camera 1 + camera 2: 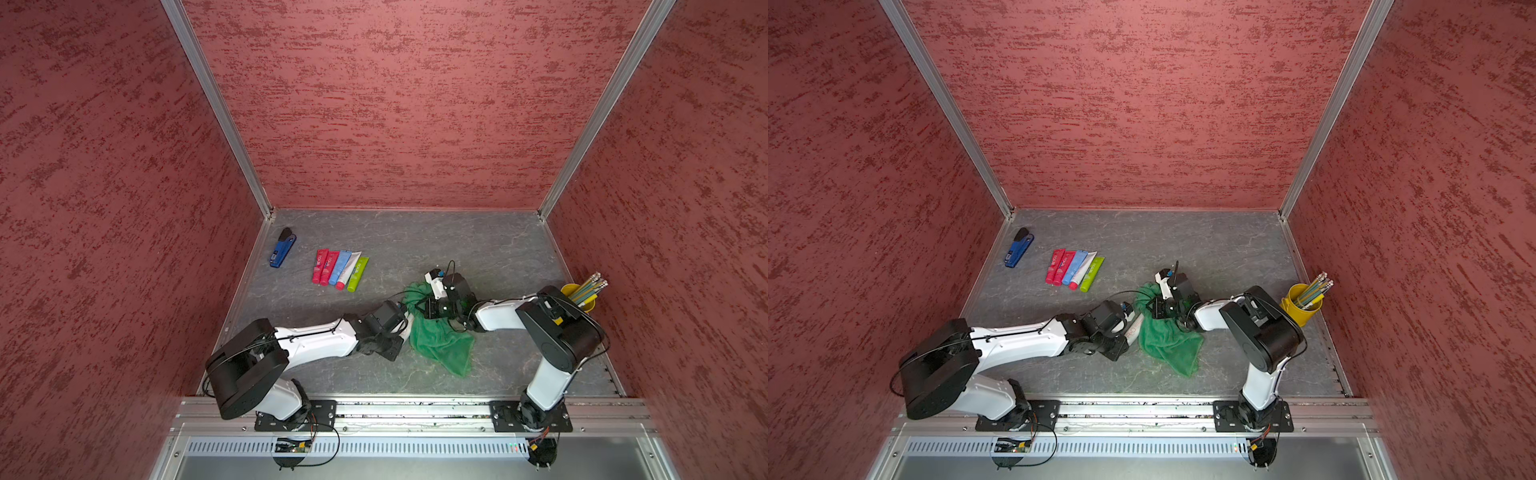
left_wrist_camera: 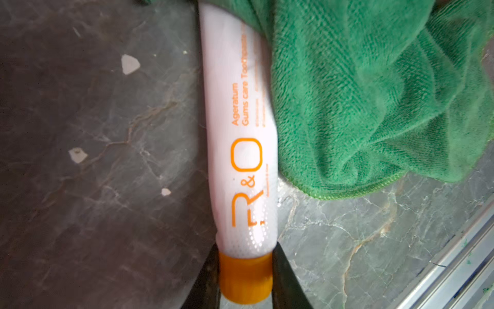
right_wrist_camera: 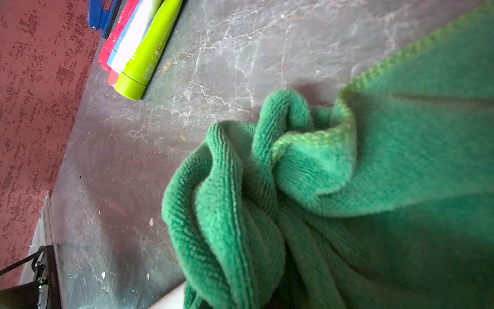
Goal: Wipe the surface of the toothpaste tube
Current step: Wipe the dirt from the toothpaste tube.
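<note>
Grey stone-look tabletop [image 1: 478, 249] open rearward; left gripper [image 2: 244, 256], low and pointing mostly down, clamps orange cap [image 2: 244, 278] of white toothpaste tube [image 2: 240, 133], right gripper [image 1: 424, 309] clenched on green microfibre cloth [image 2: 361, 93].

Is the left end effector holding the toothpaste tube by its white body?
No, the left wrist view shows the left end effector clamped on the orange cap of the toothpaste tube.

The white tube [image 2: 224, 133] is showing orange print: "R&O", "Ageratum" and "Gums care Tooth…", the rest blurring. Print on the other tubes [image 1: 340, 268] is showing too small to read.
</note>
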`<control>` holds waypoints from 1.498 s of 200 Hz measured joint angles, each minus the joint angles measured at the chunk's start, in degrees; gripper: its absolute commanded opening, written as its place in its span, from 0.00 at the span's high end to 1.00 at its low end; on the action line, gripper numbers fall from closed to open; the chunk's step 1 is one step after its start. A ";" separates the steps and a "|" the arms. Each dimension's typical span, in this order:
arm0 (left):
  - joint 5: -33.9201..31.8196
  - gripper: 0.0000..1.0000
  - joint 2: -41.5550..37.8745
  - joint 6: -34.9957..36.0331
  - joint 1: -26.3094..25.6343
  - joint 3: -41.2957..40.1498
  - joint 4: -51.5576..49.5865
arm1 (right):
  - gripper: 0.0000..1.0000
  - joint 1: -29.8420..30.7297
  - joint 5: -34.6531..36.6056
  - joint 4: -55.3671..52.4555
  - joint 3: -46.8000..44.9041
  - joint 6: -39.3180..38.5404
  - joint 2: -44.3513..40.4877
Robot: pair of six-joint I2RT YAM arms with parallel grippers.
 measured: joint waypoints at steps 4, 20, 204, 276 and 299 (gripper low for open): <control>0.00 1.00 0.00 0.00 0.00 0.00 -0.02 | 1.00 0.28 0.04 0.09 -0.26 0.00 -0.09; 0.42 1.00 0.00 0.00 -0.04 0.00 -0.81 | 1.00 2.36 1.31 0.94 -1.75 0.42 -1.33; 0.15 1.00 0.00 -0.02 0.11 -0.04 0.02 | 1.00 -3.87 -1.73 -7.30 2.45 -1.81 -0.79; 0.90 1.00 -0.22 -0.02 -0.17 -0.17 -2.54 | 1.00 1.14 0.35 -1.05 -2.32 -1.68 -2.40; 1.03 1.00 -0.24 -0.02 -0.22 -0.17 -2.71 | 1.00 6.78 -0.59 2.58 -3.96 0.42 -3.45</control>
